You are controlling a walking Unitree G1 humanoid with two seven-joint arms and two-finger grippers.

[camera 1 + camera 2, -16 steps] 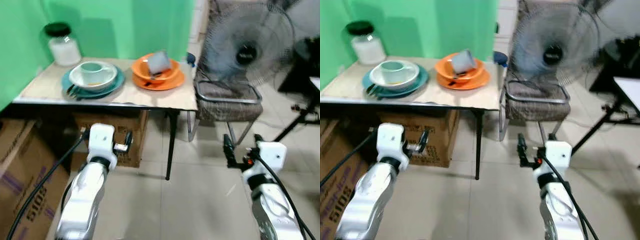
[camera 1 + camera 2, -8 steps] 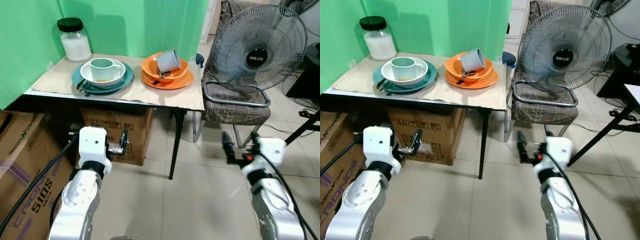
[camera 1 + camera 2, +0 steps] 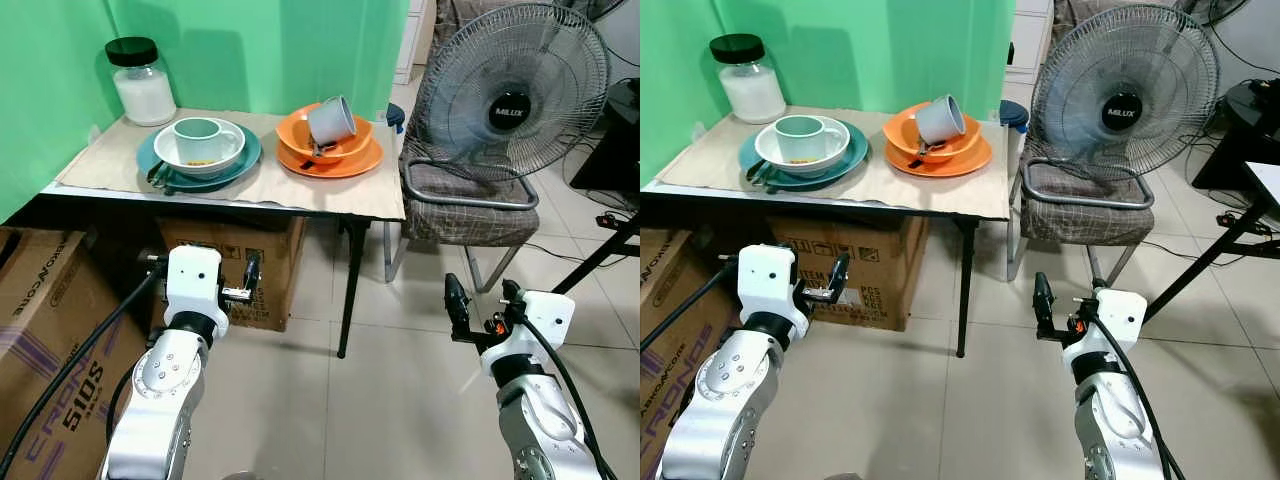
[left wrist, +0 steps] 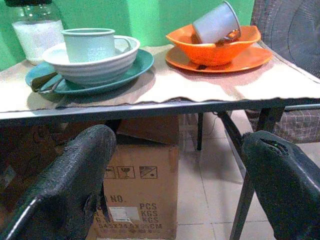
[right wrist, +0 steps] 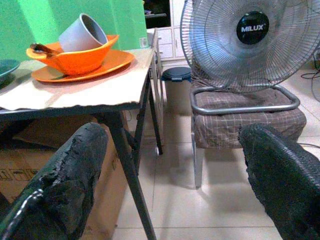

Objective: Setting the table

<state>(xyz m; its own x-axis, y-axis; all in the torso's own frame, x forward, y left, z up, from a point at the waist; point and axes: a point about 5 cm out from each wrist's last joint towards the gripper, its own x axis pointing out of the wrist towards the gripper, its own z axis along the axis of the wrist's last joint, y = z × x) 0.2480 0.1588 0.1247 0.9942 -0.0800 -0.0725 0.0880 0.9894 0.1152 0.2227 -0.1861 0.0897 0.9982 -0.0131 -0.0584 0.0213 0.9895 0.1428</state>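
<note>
1. Our left tool (image 3: 247, 283) and right tool (image 3: 478, 304) both hang above the level of the surface (image 3: 330, 190), fingers apart and holding nothing.
2. The dishes sit ahead of both tools. On the left is a teal plate (image 3: 243, 160) carrying a white bowl (image 3: 196, 158) with a pale green mug (image 3: 197, 133) in it. On the right is an orange plate (image 3: 345, 166) carrying an orange bowl (image 3: 352, 136) with a grey cup (image 3: 330, 120) tipped on its side.
3. We judge our left arm nearer the teal set. The orange set lies between the two arms, ahead and to the left of our right tool.
4. The grey cup's long axis leans, its mouth facing up and away towards the right.
5. A glass jar (image 3: 142, 83) of white contents stands at the back left corner.
6. Readable writing: "MILUX" on the fan (image 3: 511, 111) and "CRON… 510S" on the near cardboard box (image 3: 45, 350).
</note>
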